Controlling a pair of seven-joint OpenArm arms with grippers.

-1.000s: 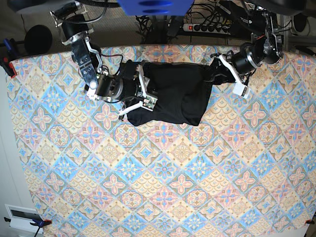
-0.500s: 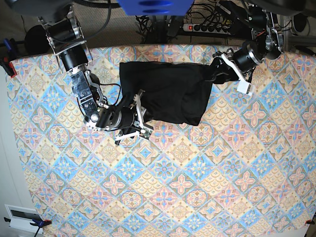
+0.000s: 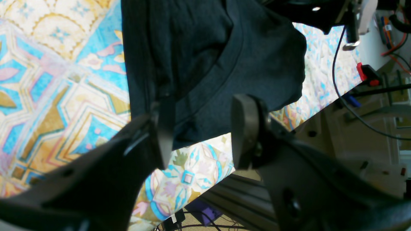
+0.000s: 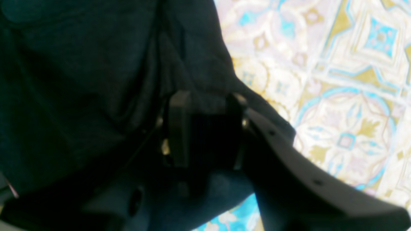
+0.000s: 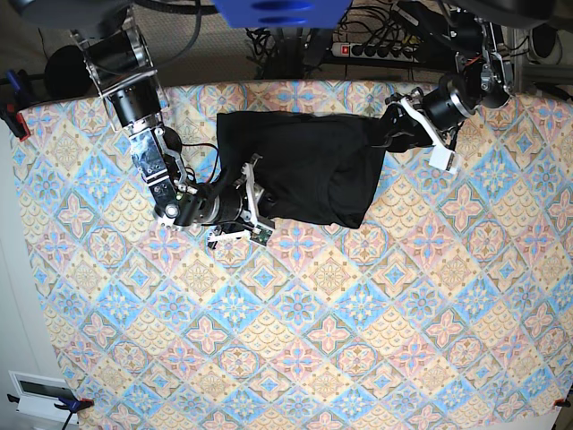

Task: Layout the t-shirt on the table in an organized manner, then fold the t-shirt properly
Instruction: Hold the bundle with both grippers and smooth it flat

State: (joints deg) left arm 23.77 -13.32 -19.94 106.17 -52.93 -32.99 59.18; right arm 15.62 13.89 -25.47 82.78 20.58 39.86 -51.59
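The black t-shirt (image 5: 309,166) lies bunched on the far middle of the patterned table (image 5: 295,322). My right gripper (image 5: 248,213) is at the shirt's lower left corner. In the right wrist view its fingers (image 4: 178,128) are parted over the black fabric (image 4: 96,80). My left gripper (image 5: 405,125) is at the shirt's right tip, near the table's far edge. In the left wrist view it (image 3: 202,128) stands open, with the shirt's hem and ribbed collar (image 3: 224,64) between and beyond its fingers (image 3: 164,128).
The table's far edge (image 3: 308,118) runs close behind the left gripper, with a metal frame rail, cables and a power strip (image 5: 380,47) beyond. A red clamp (image 5: 15,121) sits at the far left corner. Patterned cloth fills the near half of the table.
My right arm has swung from over the shirt's left part to its lower left corner, then edged back onto the fabric. The shirt's left part now shows. The left arm has barely moved.
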